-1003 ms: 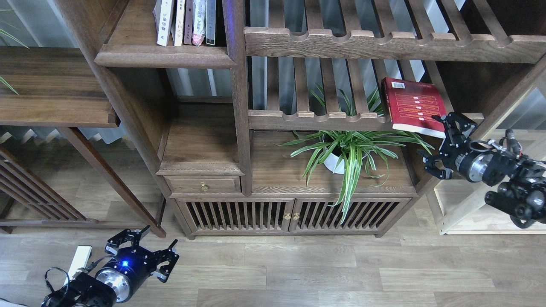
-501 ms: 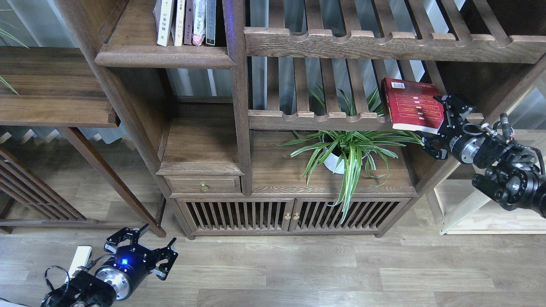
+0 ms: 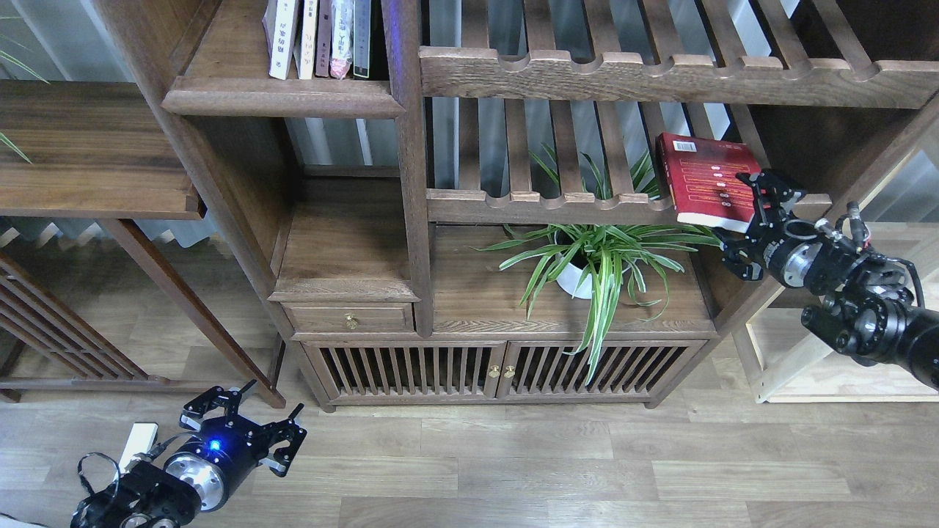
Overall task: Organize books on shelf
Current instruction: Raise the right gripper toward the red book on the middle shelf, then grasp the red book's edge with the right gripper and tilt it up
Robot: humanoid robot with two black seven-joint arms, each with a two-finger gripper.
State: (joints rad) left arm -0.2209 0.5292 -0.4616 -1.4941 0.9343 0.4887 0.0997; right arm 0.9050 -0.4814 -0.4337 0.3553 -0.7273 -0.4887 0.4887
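A red book (image 3: 700, 180) with yellow text lines and a barcode lies flat at the right end of a slatted rack (image 3: 543, 202). Its near edge hangs over the rack's scalloped front rail. My right gripper (image 3: 747, 221) is open at the book's near right corner, with one finger over the cover and the other below the edge. The dark brown shelf (image 3: 282, 99) with the stepped front edge is at the upper left and holds several upright books (image 3: 315, 37). My left gripper (image 3: 253, 422) hangs open and empty low over the floor at the bottom left.
A potted spider plant (image 3: 598, 257) stands on the cabinet top under the red book. A second slatted rack (image 3: 660, 77) runs above it. A pale wooden rack (image 3: 807, 359) stands under my right arm. A wide dark board (image 3: 88, 154) juts out at the left.
My right gripper has moved up and left from beside the rack's end, and its fingers now straddle the red book's near right corner. The left gripper has barely shifted.
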